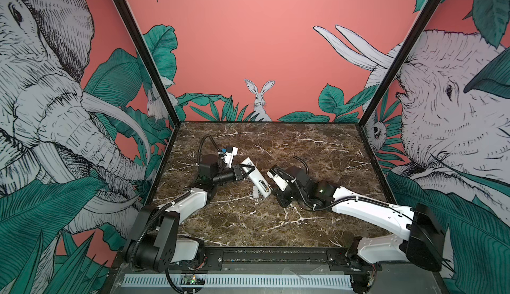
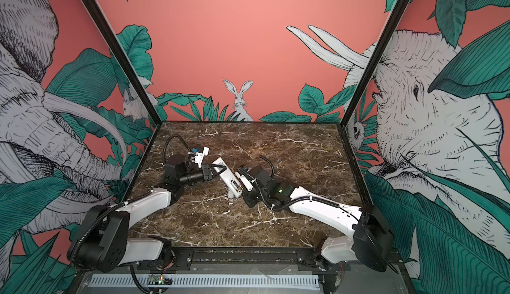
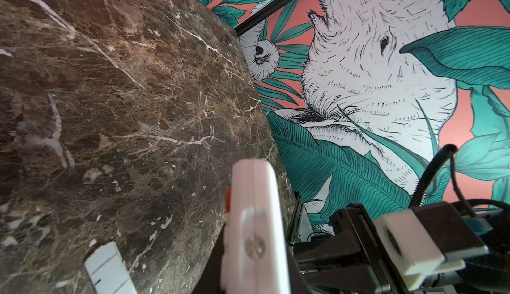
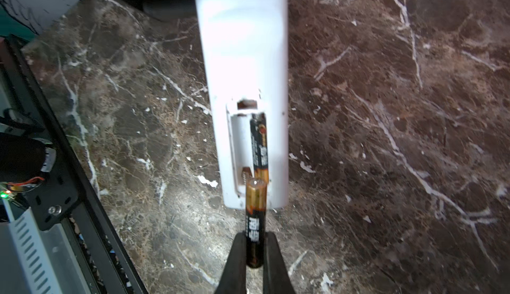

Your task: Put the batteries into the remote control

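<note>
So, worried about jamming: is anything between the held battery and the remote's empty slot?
Nothing visible in the slot, but the black-and-gold cylindrical battery in the right gripper seems aimed at the seated battery beside it in the white plastic remote control.

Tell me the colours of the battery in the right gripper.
Battery: black with a gold end; clearest in the right wrist view.
</note>
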{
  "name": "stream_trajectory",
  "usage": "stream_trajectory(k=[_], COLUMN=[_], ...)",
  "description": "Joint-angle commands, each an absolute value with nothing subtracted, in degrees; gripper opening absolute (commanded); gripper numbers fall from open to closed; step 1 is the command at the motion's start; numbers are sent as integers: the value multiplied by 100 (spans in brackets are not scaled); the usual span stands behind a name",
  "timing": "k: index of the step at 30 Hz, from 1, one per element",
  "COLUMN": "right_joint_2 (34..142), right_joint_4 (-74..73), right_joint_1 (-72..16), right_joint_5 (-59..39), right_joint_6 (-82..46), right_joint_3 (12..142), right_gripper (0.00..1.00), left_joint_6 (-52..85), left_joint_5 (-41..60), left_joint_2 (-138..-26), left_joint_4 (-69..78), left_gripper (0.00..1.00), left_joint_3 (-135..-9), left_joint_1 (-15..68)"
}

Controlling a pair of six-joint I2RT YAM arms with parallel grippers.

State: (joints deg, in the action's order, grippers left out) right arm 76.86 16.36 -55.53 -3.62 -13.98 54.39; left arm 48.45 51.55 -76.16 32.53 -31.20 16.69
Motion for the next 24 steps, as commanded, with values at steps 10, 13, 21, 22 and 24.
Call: stream_trajectory(k=[10,13,21,22,24], right_joint_2=[7601,7625,7741,7765,7786], right_joint_4=[824,719,524,504,471], right_joint_1=[-5654,-5656,-5667,-5673,-5676], right_joint_5=[-518,-592,-612,-601,-585], right_joint_6=[-1485,-1486,-1572,-1581,-1591], right_joint_3=[5520,5519,5491,5493,5482], right_gripper=[6,6,7,7,7], left_joint_6=[5385,5566,5723,5728,5734], left_joint_5=[5641,5711,5752,5755,5768], left_joint_2=[-7412,-7477,-7517,-7510,-7497], left_joint_4=[4044,4307,4590,4594,4595], left_gripper=[0,0,0,0,0], left_joint_3=[-2947,-2927,-2886,-2883,-2883], left_joint_1=[1679,1679,1679,1679,1683])
